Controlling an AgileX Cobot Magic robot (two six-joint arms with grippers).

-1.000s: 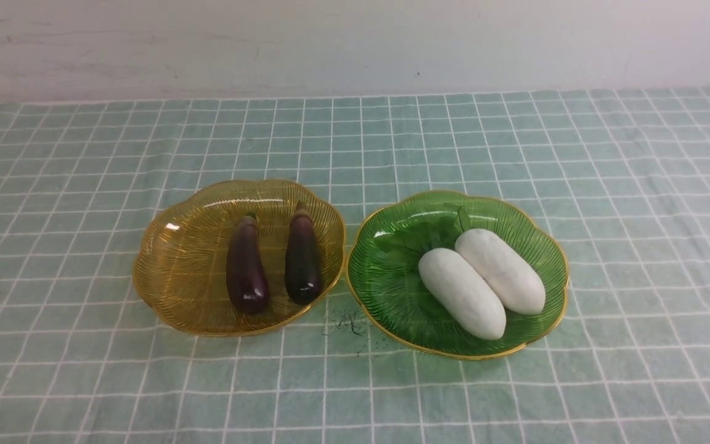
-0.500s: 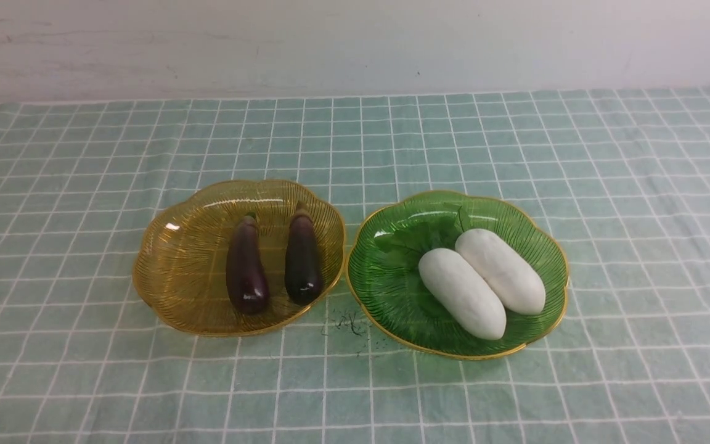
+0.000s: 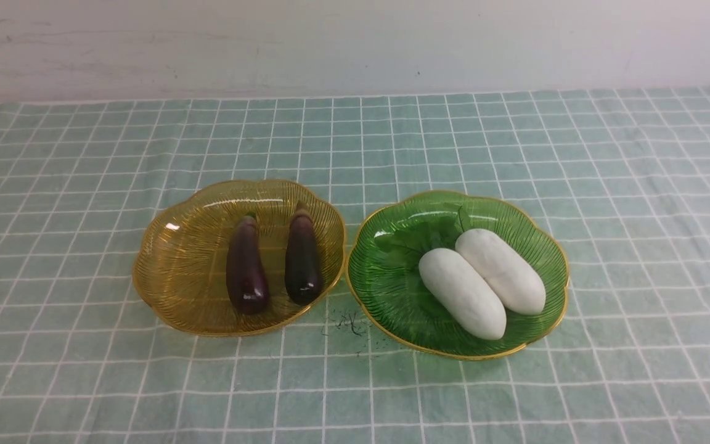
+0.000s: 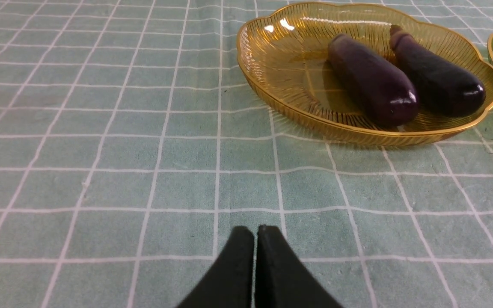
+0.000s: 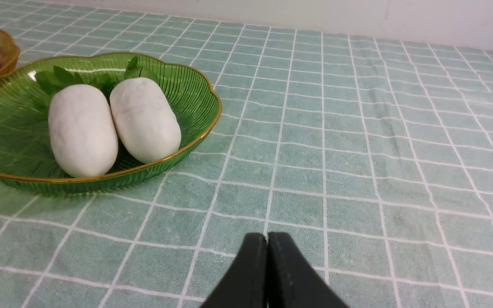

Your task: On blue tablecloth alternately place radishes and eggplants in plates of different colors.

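Nothing has moved since the earlier frames: plates, veg and cloth all sit where they were.

Blue tablecloth [image 3: 515,142] covers the worktop up to the far edge by the wall [image 3: 355,43]. Amber plate [image 3: 176,271] sits left of centre, green plate [image 3: 392,290] right of centre, rims just beside each other, nearly touching.

Amber plate holds both eggplants: left eggplant [image 3: 246,266] and right eggplant [image 3: 302,260], side by side with a small gap, stem caps toward the far edge, lying in the right half of the plate.

Green plate holds both radishes: near radish [image 3: 461,293] and far radish [image 3: 500,270], touching along their length, angled diagonally, leafy tops toward the far-left of the plate.

Small dark speck marks [image 3: 349,322] on the cloth between the plates, toward the near edge.

Left gripper [image 4: 255,231]: jaws together, holding nothing, over bare cloth on the near-left side of the amber plate, clear of it.

Right gripper [image 5: 267,238]: jaws together, holding nothing, over bare cloth on the near-right side of the green plate, clear of it.
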